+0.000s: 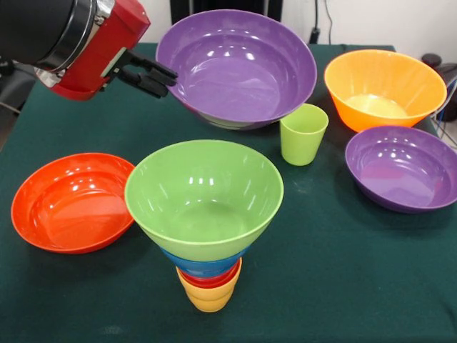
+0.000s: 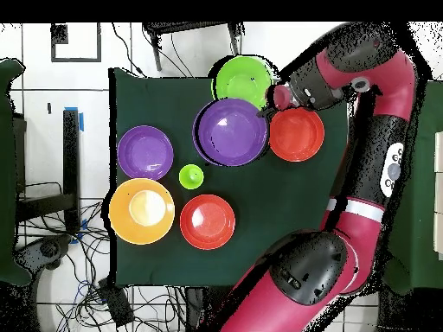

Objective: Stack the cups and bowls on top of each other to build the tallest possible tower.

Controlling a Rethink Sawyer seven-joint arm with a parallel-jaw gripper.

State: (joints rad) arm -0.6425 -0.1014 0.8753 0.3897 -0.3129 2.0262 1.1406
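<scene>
The tower stands near the table's front edge: yellow cup [image 1: 209,296] lowest, then a red cup [image 1: 211,279], a blue bowl [image 1: 202,263] and a wide green bowl [image 1: 203,196] [image 2: 242,79]. A large purple bowl [image 1: 235,68] [image 2: 231,131] hangs tilted above the table behind the tower. My gripper [image 1: 170,81] [image 2: 270,105] is shut on its left rim, one finger inside and one outside. A light green cup [image 1: 304,133] [image 2: 191,176] stands upright on the cloth to the right.
A red-orange bowl [image 1: 71,202] [image 2: 297,134] lies left of the tower. An orange bowl [image 1: 384,87] [image 2: 141,210] and a second purple bowl [image 1: 403,168] [image 2: 145,151] sit at the right. Another red-orange bowl [image 2: 207,221] shows only from overhead. Cables lie beyond the green table [image 1: 321,271].
</scene>
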